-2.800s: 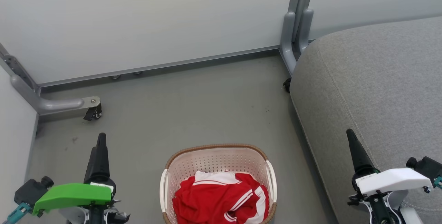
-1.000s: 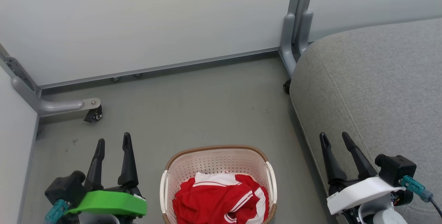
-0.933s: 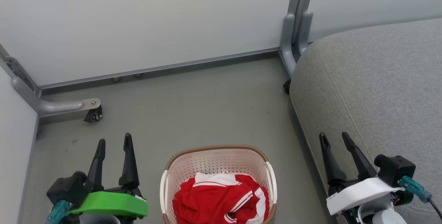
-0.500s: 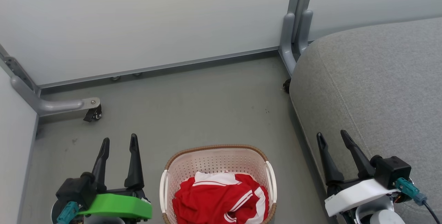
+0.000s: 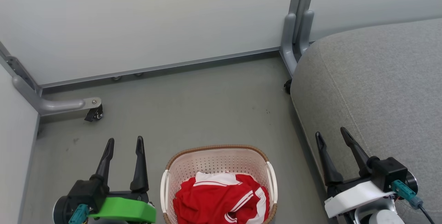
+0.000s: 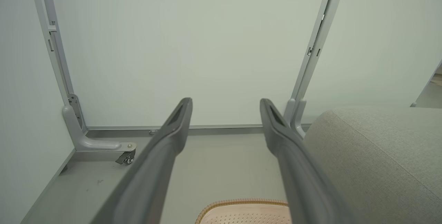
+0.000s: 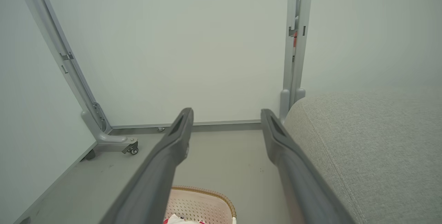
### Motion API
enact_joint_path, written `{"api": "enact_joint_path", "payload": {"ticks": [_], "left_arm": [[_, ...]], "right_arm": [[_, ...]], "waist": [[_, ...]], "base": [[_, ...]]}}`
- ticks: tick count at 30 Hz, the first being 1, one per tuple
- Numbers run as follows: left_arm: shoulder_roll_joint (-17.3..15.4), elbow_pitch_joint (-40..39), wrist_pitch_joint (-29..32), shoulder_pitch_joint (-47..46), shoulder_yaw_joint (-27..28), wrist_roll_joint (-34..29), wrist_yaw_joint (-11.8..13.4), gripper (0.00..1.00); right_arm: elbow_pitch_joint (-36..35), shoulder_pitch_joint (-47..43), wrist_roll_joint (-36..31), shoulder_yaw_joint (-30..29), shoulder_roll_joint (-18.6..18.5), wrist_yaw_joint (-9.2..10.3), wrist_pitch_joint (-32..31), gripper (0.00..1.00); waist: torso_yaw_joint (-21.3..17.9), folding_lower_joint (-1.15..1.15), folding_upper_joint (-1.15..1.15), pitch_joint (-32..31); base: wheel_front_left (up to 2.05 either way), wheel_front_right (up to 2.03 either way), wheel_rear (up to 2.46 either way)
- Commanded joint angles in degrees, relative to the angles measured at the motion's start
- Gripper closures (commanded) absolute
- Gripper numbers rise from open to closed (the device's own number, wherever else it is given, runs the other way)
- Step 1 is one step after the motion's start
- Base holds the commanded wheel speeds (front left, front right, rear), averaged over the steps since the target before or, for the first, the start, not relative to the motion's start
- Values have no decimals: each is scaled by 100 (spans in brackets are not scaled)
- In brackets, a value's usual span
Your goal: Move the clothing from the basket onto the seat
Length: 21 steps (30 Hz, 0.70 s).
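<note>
1. The left claw point(image 5: 125, 139) has its two dark fingers spread apart and grips nothing. It hangs over the floor point(image 5: 207, 106), with the basket point(image 5: 217, 147) just beside it on its inner side.
2. The right claw point(image 5: 330, 132) is likewise spread and empty, its tips showing against the edge of the seat point(image 5: 380, 89). The basket sits between the two claws, behind both sets of fingertips.
3. The clothing point(image 5: 221, 198) lies bunched in the basket, a red heap with white stripes and a white panel on the side towards the claws' tips. None of it is on the seat yet.
4. It looks soft, light and limp, so it should sag and trail from whatever point is pinched. Thin sports fabric may also be slippery, so a deep bite into a fold will likely hold better than a nip at one flat layer.
5. The best hold seems to be the raised crumple near the middle of the heap. The striped fold on the right claw's side, where layers stack up, is another.
6. The heap's near part is cut off at the lower edge of the head view. I cannot tell whether it is one garment or two tangled together, and a lift may drag a second piece along.
7. The basket looks light. A descending claw should keep off the rim and the white handles point(image 5: 272, 182), lest the basket rise with the cloth.
</note>
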<state>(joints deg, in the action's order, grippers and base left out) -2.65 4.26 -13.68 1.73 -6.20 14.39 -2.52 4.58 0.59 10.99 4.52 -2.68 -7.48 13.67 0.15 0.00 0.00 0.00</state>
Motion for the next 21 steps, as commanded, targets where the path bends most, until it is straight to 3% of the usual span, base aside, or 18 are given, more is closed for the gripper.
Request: {"api": "enact_joint_path", "payload": {"ticks": [1, 13, 21], "left_arm": [[-38, -3, -43, 68, -16, -101, 6, 0], [-40, 20, -173, 167, -81, -523, 19, 0], [-40, 57, -149, 227, -66, -482, 4, 0]], "right_arm": [[-44, -71, -117, -6, -33, -2, 42, 0], [-87, -140, -538, 50, -36, -1, 161, 0], [-114, -227, -502, 48, -35, -1, 161, 0]], "waist": [[6, 0, 0, -8], [9, 0, 0, -37], [-3, 0, 0, -111]], "base": [[0, 0, 0], [0, 0, 0], [0, 0, 0]]}}
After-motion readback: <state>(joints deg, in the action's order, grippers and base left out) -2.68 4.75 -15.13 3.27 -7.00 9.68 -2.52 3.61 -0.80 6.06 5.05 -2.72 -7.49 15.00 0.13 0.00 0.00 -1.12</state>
